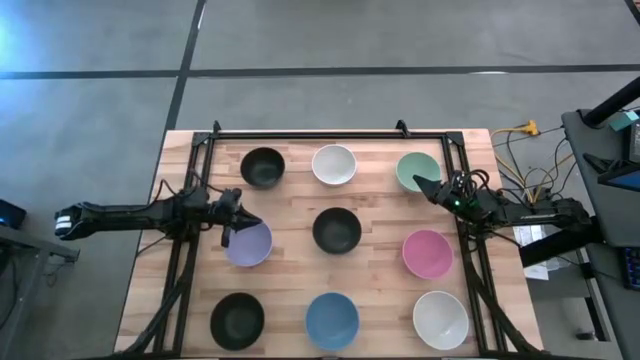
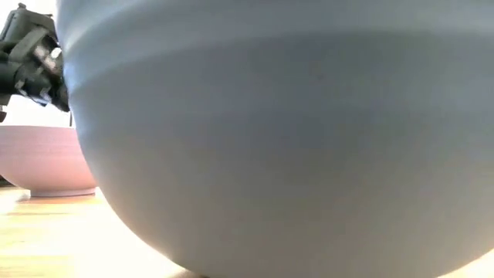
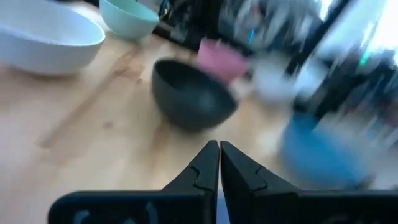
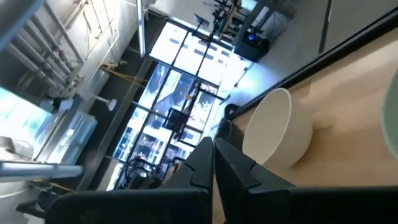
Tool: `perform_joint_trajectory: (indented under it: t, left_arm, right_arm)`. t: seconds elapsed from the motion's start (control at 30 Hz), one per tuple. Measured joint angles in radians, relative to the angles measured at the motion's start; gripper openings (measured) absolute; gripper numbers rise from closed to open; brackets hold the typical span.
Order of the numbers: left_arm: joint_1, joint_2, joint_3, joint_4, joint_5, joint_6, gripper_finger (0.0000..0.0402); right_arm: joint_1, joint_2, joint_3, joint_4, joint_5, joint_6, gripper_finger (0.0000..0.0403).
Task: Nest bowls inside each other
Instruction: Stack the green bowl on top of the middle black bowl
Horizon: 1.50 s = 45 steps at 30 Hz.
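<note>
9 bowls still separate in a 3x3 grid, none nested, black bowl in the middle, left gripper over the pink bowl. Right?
Not quite. The high view shows the left gripper at the edge of the lavender bowl, not the pink bowl, which sits on the opposite side. The rest holds: nine separate bowls, none nested, black bowl in the middle.

Nine bowls: three black, two white, one green, lavender, pink, blue.
</note>
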Motion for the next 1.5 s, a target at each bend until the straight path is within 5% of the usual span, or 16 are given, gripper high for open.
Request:
perform_joint_trajectory:
  t: [0.13, 0.2, 0.47, 0.63, 0.8, 0.97, 1.13, 1.37, 1.5]
  left_arm:
    - [0.0, 0.0, 0.0, 0.258, -0.018, -0.537, 0.0]
    - [0.0, 0.002, 0.0, 0.39, -0.104, -0.651, 0.0]
    - [0.0, 0.019, 0.0, 0.803, -0.48, -0.621, 0.0]
    - [0.0, 0.021, 0.001, 0.847, -0.631, -0.606, 0.0]
    - [0.0, 0.052, 0.037, 0.839, -0.721, -0.563, 0.0]
    - [0.0, 0.12, 0.14, 0.855, -0.706, -0.56, 0.0]
    - [0.0, 0.214, 0.3, 0.927, -0.608, -0.406, 0.0]
    - [-0.001, 0.384, 0.622, 0.98, -0.271, 0.002, 0.0]
    - [0.001, 0.474, 0.805, 0.954, -0.244, 0.034, 0.0]
  right_arm:
    - [0.0, 0.014, 0.0, 0.033, -0.005, 0.052, 0.0009]
    - [0.0, 0.025, 0.0, 0.066, -0.008, 0.056, 0.0009]
    - [0.0, 0.077, 0.0, 0.227, -0.017, -0.063, 0.0009]
    - [0.0, 0.081, 0.0, 0.269, -0.028, -0.14, 0.0009]
    - [-0.002, 0.095, 0.0, 0.352, -0.013, -0.037, 0.0009]
    - [-0.002, 0.159, 0.0, 0.701, -0.001, -0.084, 0.0009]
    - [-0.002, 0.272, 0.095, 0.993, -0.003, -0.335, 0.0009]
    - [-0.002, 0.529, 0.446, 0.983, -0.195, -0.71, 0.0009]
    - [-0.002, 0.694, 0.68, 0.867, -0.379, -1.06, 0.0009]
